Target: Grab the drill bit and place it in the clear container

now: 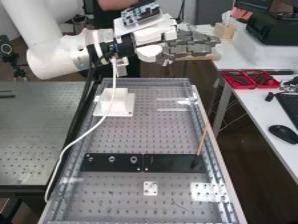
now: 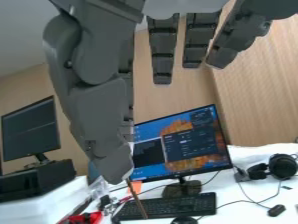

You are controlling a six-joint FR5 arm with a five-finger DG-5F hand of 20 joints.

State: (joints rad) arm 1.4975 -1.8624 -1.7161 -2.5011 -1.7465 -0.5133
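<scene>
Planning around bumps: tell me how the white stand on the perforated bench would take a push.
The white stand would probably resist tipping, since its flat base spreads wider than the block above. Its solid-looking, straight-edged shape suggests stiffness. With flat sides, it seems unlikely to roll.

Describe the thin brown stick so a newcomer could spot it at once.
In the high view, find the perforated metal bench top, then the black strip across it. The thin stick slants from the strip's right end toward the right-hand rail, its lower end dark. It is long and light brown, unlike the three round fittings on the strip's left half.
</scene>
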